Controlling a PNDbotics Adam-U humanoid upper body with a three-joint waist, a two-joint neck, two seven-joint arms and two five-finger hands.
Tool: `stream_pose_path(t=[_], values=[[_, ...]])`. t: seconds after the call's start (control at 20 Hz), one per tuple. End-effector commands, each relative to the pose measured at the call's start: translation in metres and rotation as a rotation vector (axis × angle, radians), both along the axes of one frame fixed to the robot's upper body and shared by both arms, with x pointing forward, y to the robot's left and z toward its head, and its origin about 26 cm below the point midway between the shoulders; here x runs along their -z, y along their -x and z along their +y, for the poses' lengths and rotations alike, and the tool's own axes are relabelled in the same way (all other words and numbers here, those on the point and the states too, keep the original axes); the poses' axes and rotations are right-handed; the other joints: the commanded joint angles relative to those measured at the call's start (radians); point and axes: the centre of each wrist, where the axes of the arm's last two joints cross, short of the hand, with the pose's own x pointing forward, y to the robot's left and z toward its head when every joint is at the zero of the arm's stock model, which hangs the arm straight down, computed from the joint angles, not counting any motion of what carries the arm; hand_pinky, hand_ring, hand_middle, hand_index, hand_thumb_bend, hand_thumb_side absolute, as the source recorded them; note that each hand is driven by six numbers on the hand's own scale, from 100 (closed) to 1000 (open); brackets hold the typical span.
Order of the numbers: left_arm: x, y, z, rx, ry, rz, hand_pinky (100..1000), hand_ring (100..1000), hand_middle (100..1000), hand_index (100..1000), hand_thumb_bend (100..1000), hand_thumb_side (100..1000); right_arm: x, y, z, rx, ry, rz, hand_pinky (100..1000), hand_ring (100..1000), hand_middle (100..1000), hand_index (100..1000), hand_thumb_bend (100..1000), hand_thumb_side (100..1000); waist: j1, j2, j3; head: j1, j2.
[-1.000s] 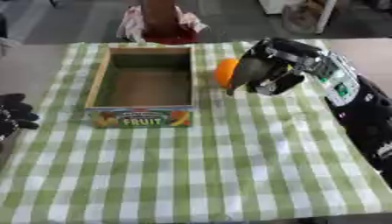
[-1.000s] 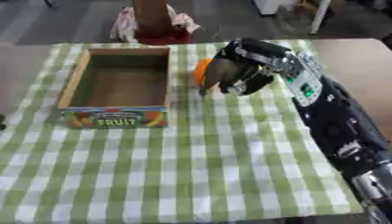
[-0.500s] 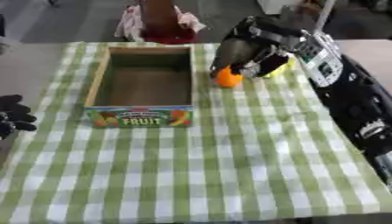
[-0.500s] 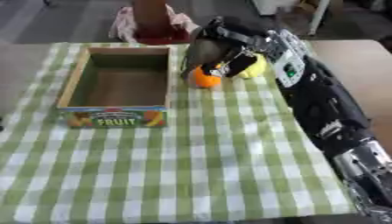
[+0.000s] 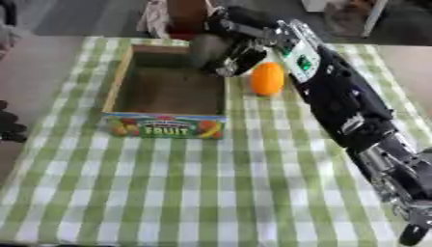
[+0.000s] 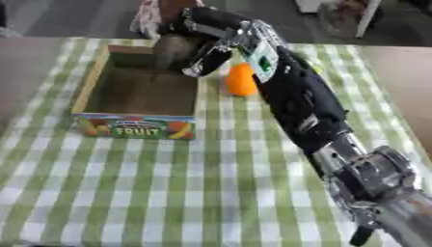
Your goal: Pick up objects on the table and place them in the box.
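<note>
A wooden box (image 5: 117,83) with a "FRUIT" label on its front wall stands on the green checked cloth, left of centre. My right hand (image 5: 239,44) reaches in from the right and hangs over the box's far right corner. Its fingers are curled round a roundish grey-brown thing (image 5: 206,50) held above the box's inside. An orange fruit (image 5: 266,78) lies on the cloth just right of the box, below the hand and apart from it. My left hand (image 5: 7,126) hovers open at the left edge.
The checked cloth (image 5: 211,193) covers the table down to the near edge. A red-brown object with pale wrapping (image 5: 175,10) stands beyond the far edge, behind the box. My right forearm (image 5: 350,116) crosses the table's right side.
My right hand has moved left and away from me, from beside the orange fruit to above the box's far right corner. The orange fruit stays on the cloth.
</note>
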Motion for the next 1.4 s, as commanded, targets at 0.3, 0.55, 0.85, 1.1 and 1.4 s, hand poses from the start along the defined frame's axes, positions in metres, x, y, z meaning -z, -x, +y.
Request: stream_pose_path(t=[0.3, 0.55, 0.85, 1.1, 1.4], values=[[-0.019, -0.005, -0.014, 0.078, 0.007, -0.062, 573, 588, 561, 737, 100, 846, -0.006, -0.005, 0.011, 0.038, 0.053, -0.044, 363, 409, 430, 629, 118, 169, 0.005, 0.009, 0.065, -0.053, -0.035], [-0.021, -0.006, -0.02, 0.109, 0.007, -0.065, 573, 588, 560, 737, 100, 847, 0.006, -0.006, 0.01, 0.096, 0.093, -0.035, 381, 441, 484, 673, 234, 245, 0.009, 0.018, 0.093, -0.073, -0.044], [-0.02, -0.006, -0.02, 0.108, 0.006, -0.058, 572, 588, 560, 736, 100, 849, 0.023, -0.007, 0.009, 0.101, 0.207, -0.025, 511, 573, 638, 791, 423, 472, 0.01, 0.017, 0.087, -0.073, -0.04], [-0.017, -0.005, -0.018, 0.101, 0.002, -0.049, 572, 588, 560, 736, 100, 847, 0.041, -0.008, 0.005, 0.087, 0.399, 0.042, 676, 752, 772, 861, 484, 603, 0.011, 0.008, 0.071, -0.069, -0.038], [-0.014, -0.004, -0.015, 0.088, -0.001, -0.038, 572, 588, 559, 736, 100, 847, 0.02, -0.009, -0.006, 0.054, 0.349, -0.011, 687, 743, 767, 856, 477, 541, 0.013, -0.004, 0.051, -0.064, -0.031]])
